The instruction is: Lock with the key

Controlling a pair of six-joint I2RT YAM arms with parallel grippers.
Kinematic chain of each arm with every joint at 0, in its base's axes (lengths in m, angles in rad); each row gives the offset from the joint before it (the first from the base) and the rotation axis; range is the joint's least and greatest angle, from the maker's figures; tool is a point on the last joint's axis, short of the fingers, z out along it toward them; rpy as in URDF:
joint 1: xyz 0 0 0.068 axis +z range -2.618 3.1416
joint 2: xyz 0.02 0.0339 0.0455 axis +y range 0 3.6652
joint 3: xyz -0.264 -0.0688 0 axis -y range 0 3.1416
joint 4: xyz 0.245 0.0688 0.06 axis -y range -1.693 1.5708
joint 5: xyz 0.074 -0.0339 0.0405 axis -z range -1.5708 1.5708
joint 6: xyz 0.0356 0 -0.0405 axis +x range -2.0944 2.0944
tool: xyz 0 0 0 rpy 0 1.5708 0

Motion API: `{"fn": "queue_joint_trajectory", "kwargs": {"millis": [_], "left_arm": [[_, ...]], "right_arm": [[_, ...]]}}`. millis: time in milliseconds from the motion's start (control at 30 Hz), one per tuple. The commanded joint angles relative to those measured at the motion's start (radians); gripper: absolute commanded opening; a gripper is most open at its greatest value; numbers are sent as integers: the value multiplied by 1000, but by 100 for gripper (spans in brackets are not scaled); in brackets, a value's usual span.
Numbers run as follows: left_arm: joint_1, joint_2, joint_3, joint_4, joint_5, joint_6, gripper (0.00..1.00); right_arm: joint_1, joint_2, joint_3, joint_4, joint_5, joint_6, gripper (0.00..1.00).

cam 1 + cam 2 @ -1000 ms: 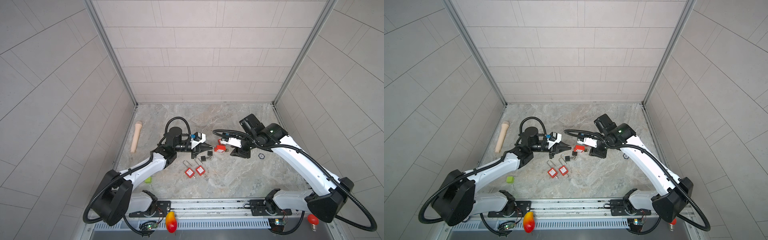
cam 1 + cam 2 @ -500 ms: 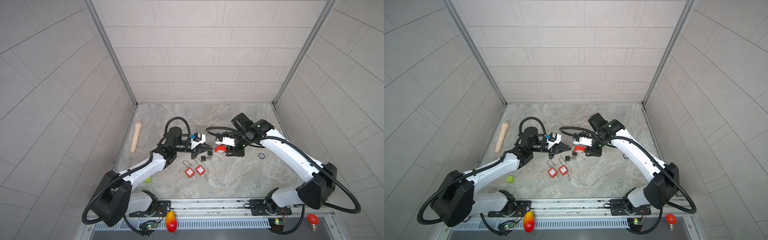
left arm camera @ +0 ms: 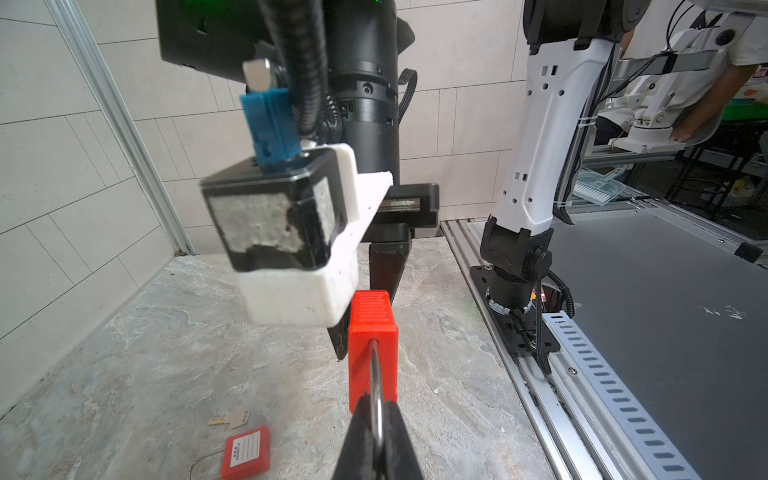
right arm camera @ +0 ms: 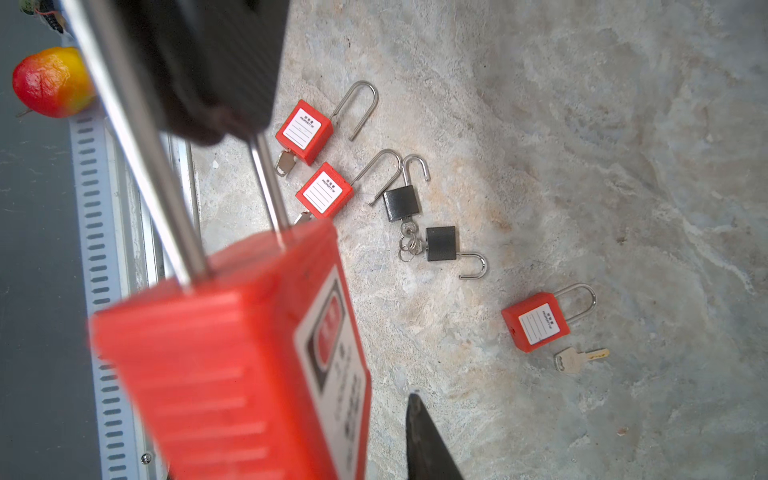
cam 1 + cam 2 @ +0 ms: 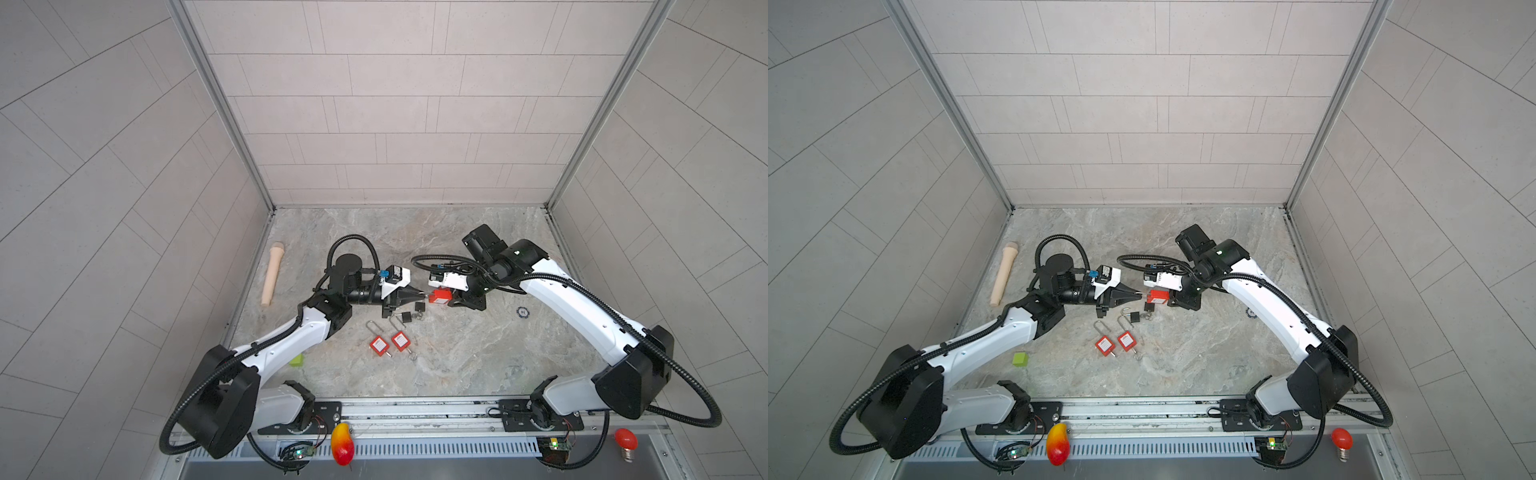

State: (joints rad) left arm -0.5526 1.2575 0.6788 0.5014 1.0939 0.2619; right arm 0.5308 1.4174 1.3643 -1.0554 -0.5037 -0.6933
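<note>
Jaws of the left gripper (image 5: 422, 294) are pressed onto the steel shackle (image 3: 376, 374) of a red plastic padlock (image 5: 441, 296), held above the grey marble tabletop (image 5: 457, 365). Right gripper (image 5: 456, 300), at its 3 o'clock, flanks the body; whether it grips cannot be told. A small brass-coloured key (image 4: 577, 358) lies loose below.

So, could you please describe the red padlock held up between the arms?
The red padlock has a ribbed plastic-looking body, a white label and a steel shackle whose legs meet the body. It hangs level above the table, shackle pinched in the shut left gripper; a finger of the right gripper stands beside it.
</note>
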Motion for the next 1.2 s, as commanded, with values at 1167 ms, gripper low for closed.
{"fn": "queue_joint_trajectory", "kwargs": {"millis": [1167], "left_arm": [[-6, -37, -9, -24, 14, 45, 0]], "right_arm": [[-3, -117, -77, 41, -50, -66, 7]]}}
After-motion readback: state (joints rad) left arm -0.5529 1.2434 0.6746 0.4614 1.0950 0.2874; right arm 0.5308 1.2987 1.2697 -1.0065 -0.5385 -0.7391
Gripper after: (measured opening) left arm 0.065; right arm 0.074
